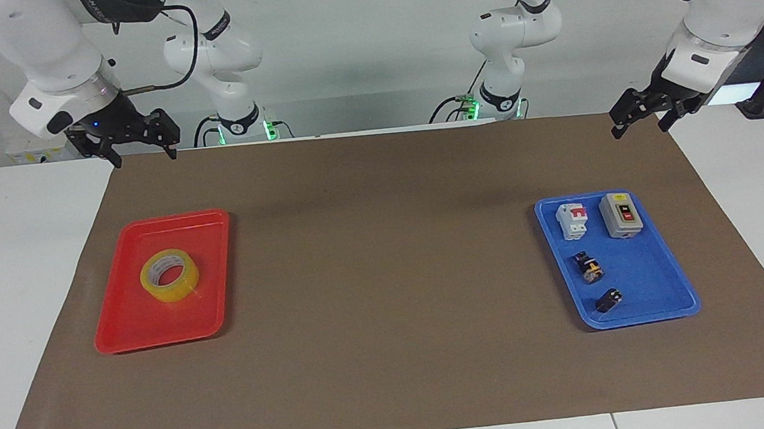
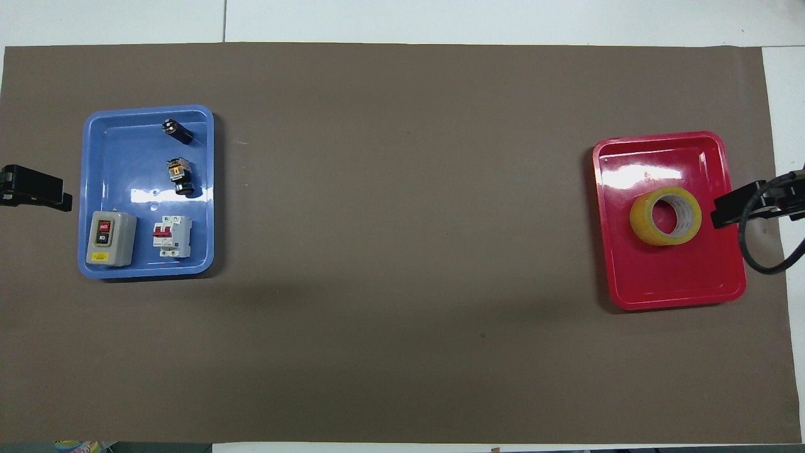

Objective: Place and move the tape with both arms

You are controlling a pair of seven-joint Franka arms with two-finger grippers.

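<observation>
1 tape (image 1: pixel 169 275) lies flat in 1 red tray (image 1: pixel 123 334); 1 blue tray (image 1: pixel 646 312) holds 4 electrical parts (well apart). 2 grippers hang empty, fingers spread: right gripper (image 1: pixel 140 155) and left gripper (image 1: pixel 640 125), each over the mat's robot-side edge.

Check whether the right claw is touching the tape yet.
Apart. The facing view shows the right claw open and raised over the mat's edge nearest the robots, well clear of the tape, which lies flat in the red tray.
</observation>
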